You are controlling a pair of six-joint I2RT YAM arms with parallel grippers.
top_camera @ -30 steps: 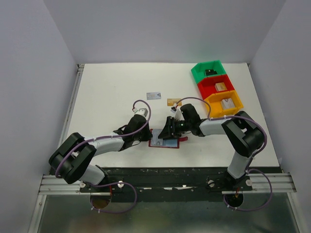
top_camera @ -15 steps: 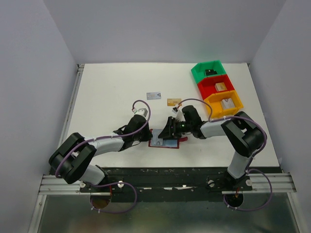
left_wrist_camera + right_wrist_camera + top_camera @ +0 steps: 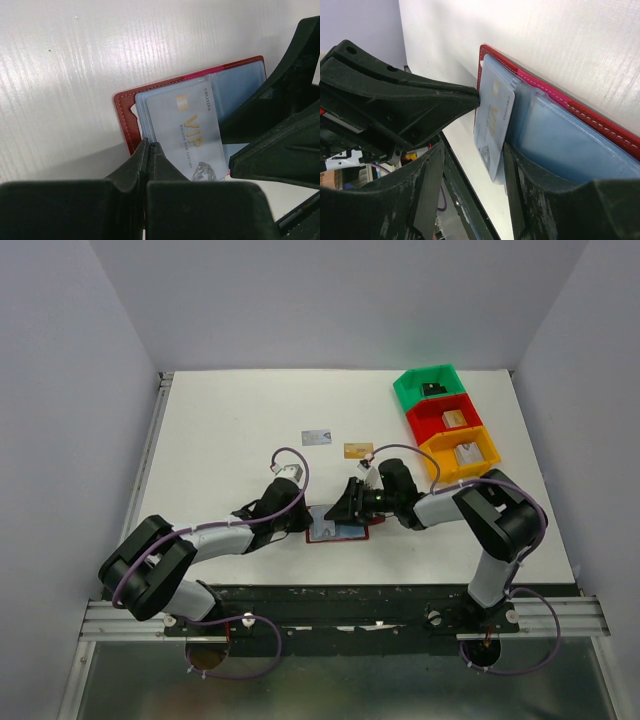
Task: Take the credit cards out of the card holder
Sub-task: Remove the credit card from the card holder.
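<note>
- Left wrist view: left hand (image 3: pixel 149 145), fingers together, pins the card holder (image 3: pixel 125 115).
- Fingers apart, the right hand (image 3: pixel 472 150) straddles the silver card (image 3: pixel 187 132); close squarely, pull straight.

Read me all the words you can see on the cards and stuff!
"VIP": big gold letters on the silver-grey card sticking out of the card holder.
"CHLITINA": small print near the same card's edge.
The line under "VIP" is too small to read.
Loose silver card and loose gold card on the table: print too small to read.

silver card (image 3: pixel 316 437), gold card (image 3: pixel 357 450), card holder (image 3: pixel 338 532) open nearer
</note>
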